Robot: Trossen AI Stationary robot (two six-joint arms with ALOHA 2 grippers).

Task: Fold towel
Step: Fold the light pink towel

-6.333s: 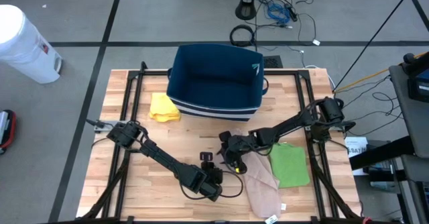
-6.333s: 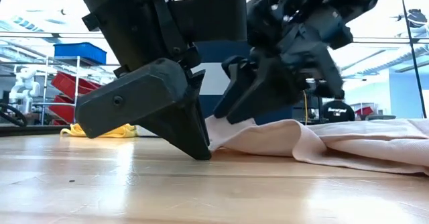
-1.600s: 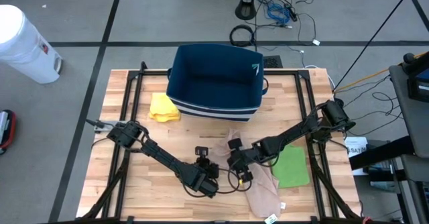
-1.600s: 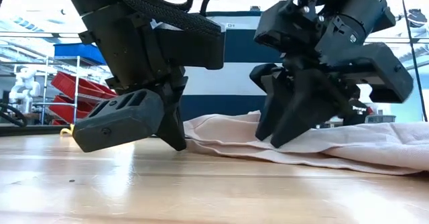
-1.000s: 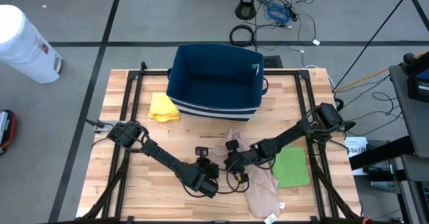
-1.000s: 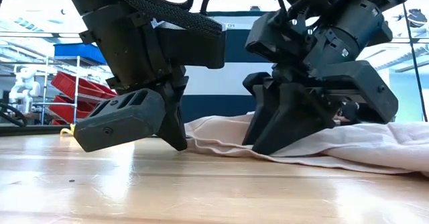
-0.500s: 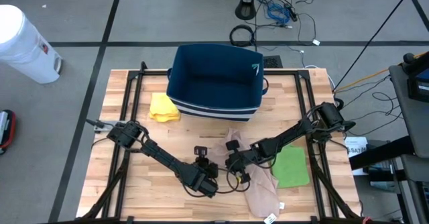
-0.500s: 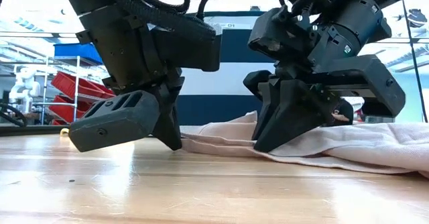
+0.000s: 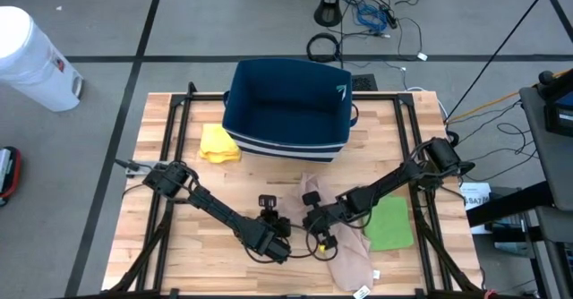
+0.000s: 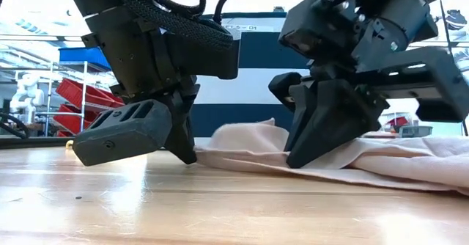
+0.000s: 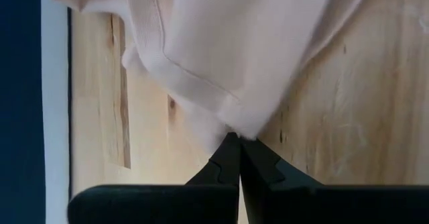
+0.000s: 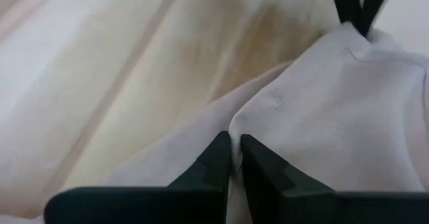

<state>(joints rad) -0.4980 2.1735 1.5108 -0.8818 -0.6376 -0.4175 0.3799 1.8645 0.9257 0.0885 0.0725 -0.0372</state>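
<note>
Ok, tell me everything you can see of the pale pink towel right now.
The pale pink cloth towel lies crumpled on the wooden table, in front of the dark blue bin and beside a green cloth. It is soft, with a stitched hem, and bunched rather than flat. The left gripper is shut on one corner; the right gripper pinches a fold nearby.

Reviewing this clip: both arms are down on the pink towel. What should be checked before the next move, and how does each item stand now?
1. Left gripper shut on the pink towel corner: ok.
2. Right gripper pinching a towel fold: ok, jaws nearly closed on cloth.
3. Towel lying flat: not ok, bunched and creased.
4. Green cloth clear of towel: cannot tell; they lie edge to edge.
5. Blue bin clear of both arms: ok.
</note>
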